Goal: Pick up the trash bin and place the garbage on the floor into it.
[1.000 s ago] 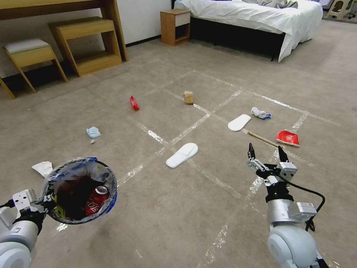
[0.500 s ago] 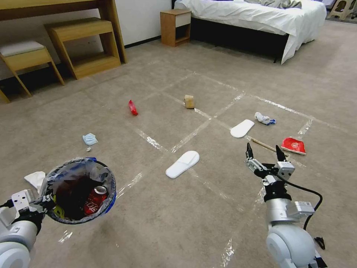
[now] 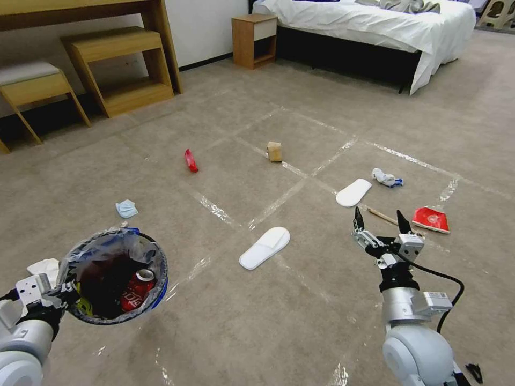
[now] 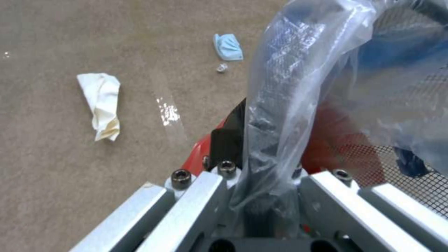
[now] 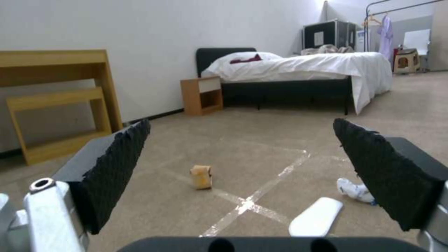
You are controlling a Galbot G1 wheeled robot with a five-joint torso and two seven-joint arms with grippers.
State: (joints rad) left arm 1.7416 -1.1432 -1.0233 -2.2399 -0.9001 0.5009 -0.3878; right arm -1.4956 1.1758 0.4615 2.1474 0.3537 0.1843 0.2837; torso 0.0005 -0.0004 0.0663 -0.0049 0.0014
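Trash bin (image 3: pixel 115 276) upright, mouth up, rim clamped by left gripper (image 3: pixel 56 294).

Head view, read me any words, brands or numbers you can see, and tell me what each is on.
Can in the bin: white lettering on red, too blurred to read.
Red packet on the floor: pale print, too small to read.
Nothing else bears legible text.

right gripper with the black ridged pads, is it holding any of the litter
No, the right gripper hangs open above the beige carpet floor, nothing between its black ridged pads.
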